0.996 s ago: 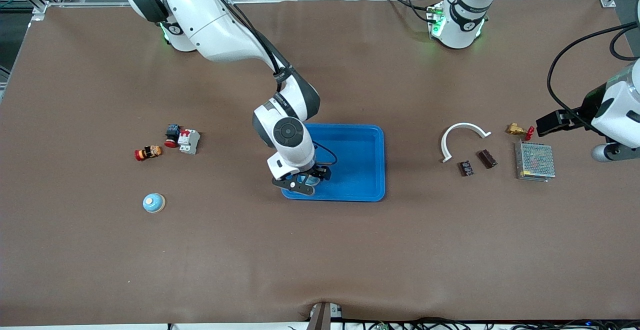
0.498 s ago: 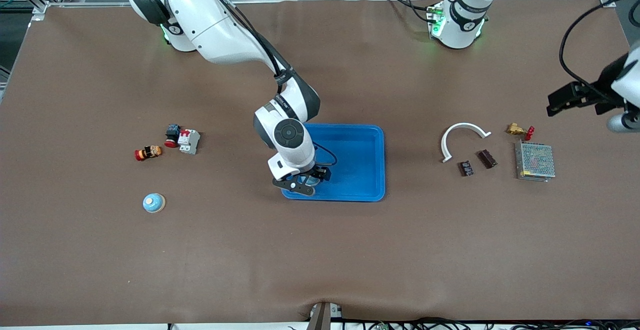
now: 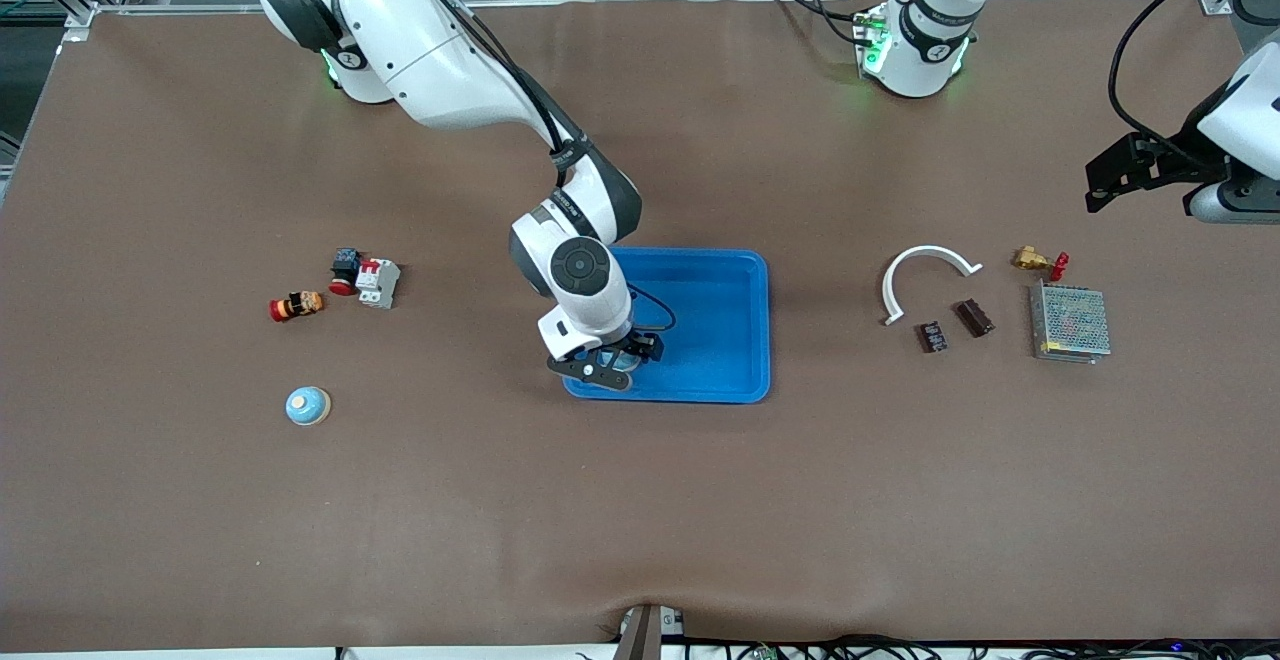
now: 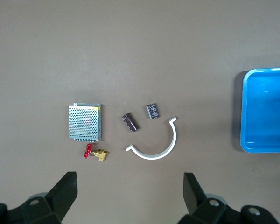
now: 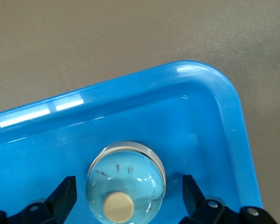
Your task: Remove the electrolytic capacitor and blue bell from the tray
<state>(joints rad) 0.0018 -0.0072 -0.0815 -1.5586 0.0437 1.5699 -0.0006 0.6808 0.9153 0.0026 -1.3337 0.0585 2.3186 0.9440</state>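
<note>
A light-blue bell with a cream button stands in the blue tray, in the corner nearest the front camera at the right arm's end. My right gripper is open, one finger on each side of the bell with a gap on both sides; it shows low over that corner in the front view. A second light-blue bell stands on the table toward the right arm's end. A dark brown capacitor lies beside a black component. My left gripper is open and empty, high over the table.
A white curved piece, a brass valve with a red handle and a metal mesh box lie round the capacitor. A breaker and small parts lie toward the right arm's end. The tray's rim is raised.
My left arm has swung up and away from the valve and mesh box, toward the bases' side. My right gripper has stayed at the bell in the tray.
</note>
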